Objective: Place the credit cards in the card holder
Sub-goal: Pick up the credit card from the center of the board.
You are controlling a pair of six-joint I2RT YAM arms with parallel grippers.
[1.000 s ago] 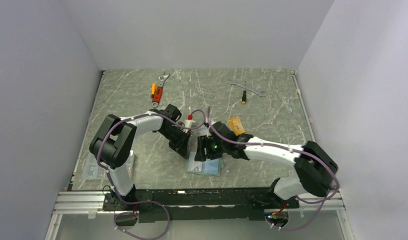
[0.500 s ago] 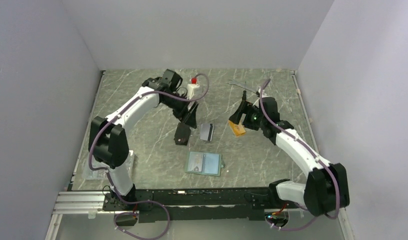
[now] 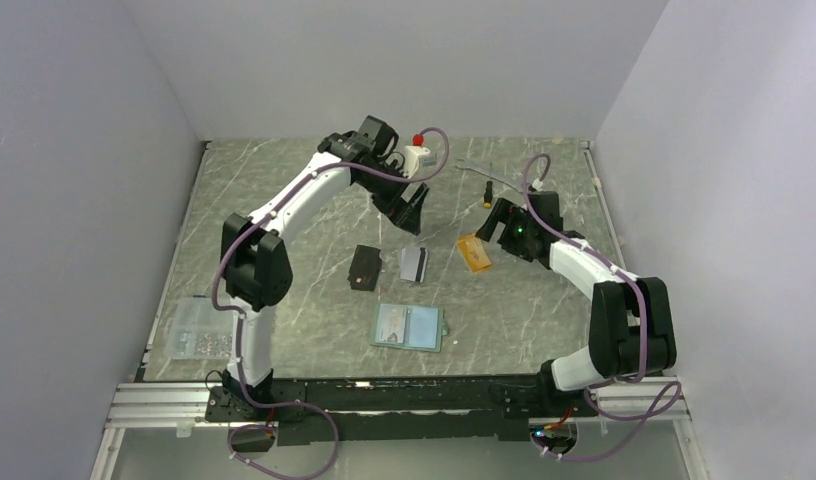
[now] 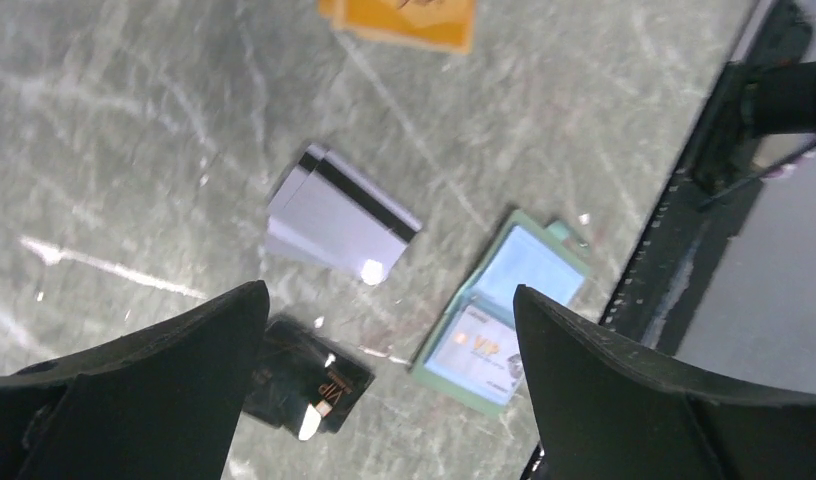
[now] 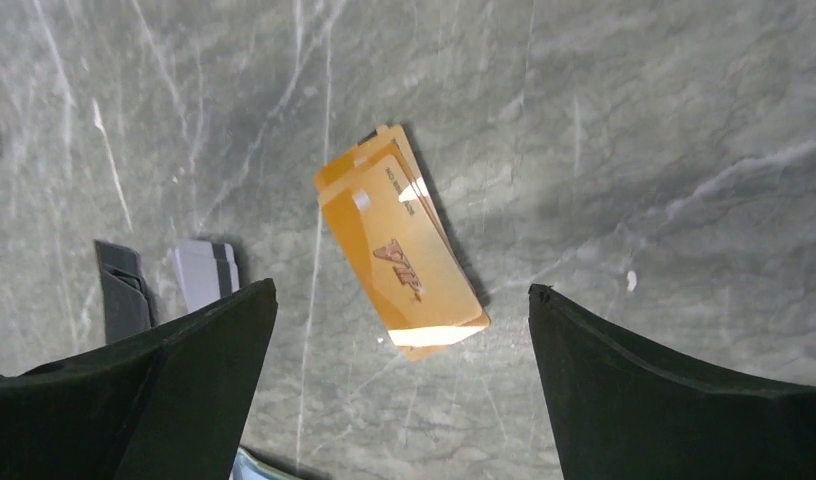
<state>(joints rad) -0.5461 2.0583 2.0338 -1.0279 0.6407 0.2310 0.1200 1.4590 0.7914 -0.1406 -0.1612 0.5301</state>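
The card holder (image 3: 408,327) lies open and flat on the table near the front, and a pale card with "VIP" on it shows in one of its halves (image 4: 481,350). Three small stacks of credit cards lie behind it: black (image 3: 364,267), silver-grey with a dark stripe (image 3: 414,264) and orange-gold (image 3: 473,252). My left gripper (image 3: 412,210) hangs open high above the silver (image 4: 339,215) and black (image 4: 309,375) cards, holding nothing. My right gripper (image 3: 491,222) is open and empty just above the orange-gold cards (image 5: 404,260).
A silver wrench (image 3: 489,170) and a small screwdriver (image 3: 489,192) lie at the back right. A clear plastic box (image 3: 199,340) sits at the front left corner. White walls enclose the table on three sides.
The left arm has risen from over the card holder and both arms have swung toward the back of the table, the left furthest. Both grippers have opened. The black and silver cards have come into sight.
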